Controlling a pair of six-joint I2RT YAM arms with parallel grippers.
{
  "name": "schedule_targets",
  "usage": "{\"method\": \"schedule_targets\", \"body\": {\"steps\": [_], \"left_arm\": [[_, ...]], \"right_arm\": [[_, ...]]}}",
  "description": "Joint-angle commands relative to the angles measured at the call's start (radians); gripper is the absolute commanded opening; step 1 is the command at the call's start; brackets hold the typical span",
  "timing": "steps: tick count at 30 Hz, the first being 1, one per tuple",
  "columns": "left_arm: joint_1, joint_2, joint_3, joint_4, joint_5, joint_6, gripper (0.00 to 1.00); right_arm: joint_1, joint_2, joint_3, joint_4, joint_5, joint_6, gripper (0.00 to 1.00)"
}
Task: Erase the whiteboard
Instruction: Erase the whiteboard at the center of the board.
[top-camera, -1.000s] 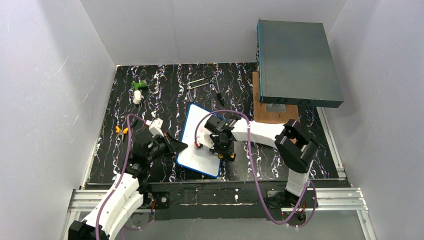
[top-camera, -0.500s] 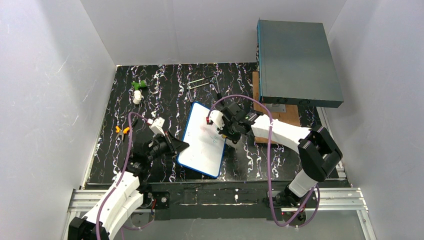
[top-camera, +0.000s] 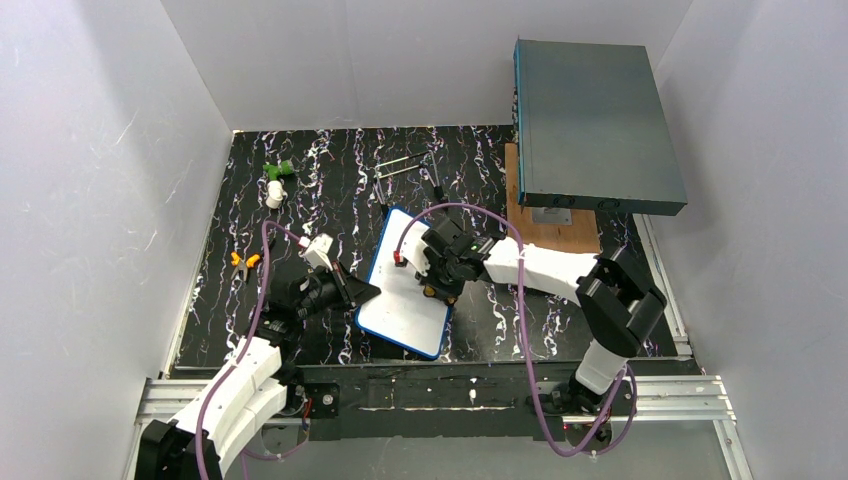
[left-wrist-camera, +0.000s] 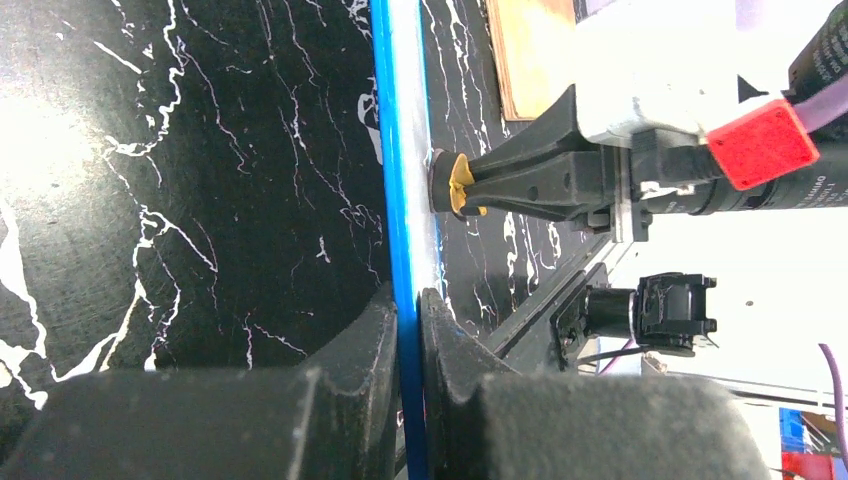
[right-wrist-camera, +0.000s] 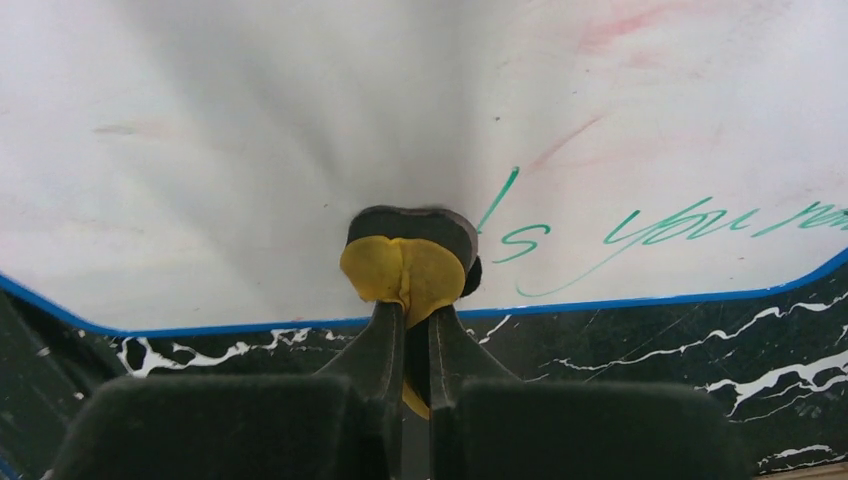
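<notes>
The whiteboard (top-camera: 400, 300), white with a blue frame, lies at an angle on the black marbled table. My left gripper (top-camera: 362, 293) is shut on its left frame edge (left-wrist-camera: 398, 180), one finger on each side of the blue rim (left-wrist-camera: 408, 300). My right gripper (top-camera: 436, 283) is shut on a yellow and black eraser pad (right-wrist-camera: 405, 262), which is pressed onto the board near its blue edge. Green handwriting (right-wrist-camera: 660, 225) remains just right of the pad. Faint red smudges (right-wrist-camera: 620, 25) show farther up the board. The left wrist view also shows the eraser pad (left-wrist-camera: 458, 186) against the board.
A large grey-teal box (top-camera: 595, 120) stands at the back right on a wooden board (top-camera: 540, 228). A green and white object (top-camera: 277, 180), small orange pieces (top-camera: 240, 260), metal rods (top-camera: 400, 165) and a black marker (top-camera: 440, 195) lie on the table behind and left of the board.
The right gripper swept the eraser from the board's near part toward its far end, then back to the middle. The left gripper kept its hold on the board's edge.
</notes>
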Motion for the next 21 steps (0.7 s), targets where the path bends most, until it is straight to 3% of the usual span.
{"method": "schedule_targets", "body": {"steps": [1,5,12,21], "left_arm": [[-0.004,-0.02,-0.001,0.028,0.009,0.084,0.0],[-0.005,-0.023,-0.003,0.03,0.012,0.085,0.0],[-0.004,-0.017,-0.005,0.049,0.021,0.082,0.0],[-0.004,0.035,-0.002,0.106,0.063,0.065,0.0]], "right_arm": [[0.001,0.055,0.042,-0.012,0.124,-0.028,0.01],[-0.022,0.063,0.044,-0.009,0.231,-0.038,0.01],[-0.096,0.085,0.063,-0.036,0.208,-0.004,0.01],[-0.044,0.049,0.094,-0.087,-0.137,0.017,0.01]]}}
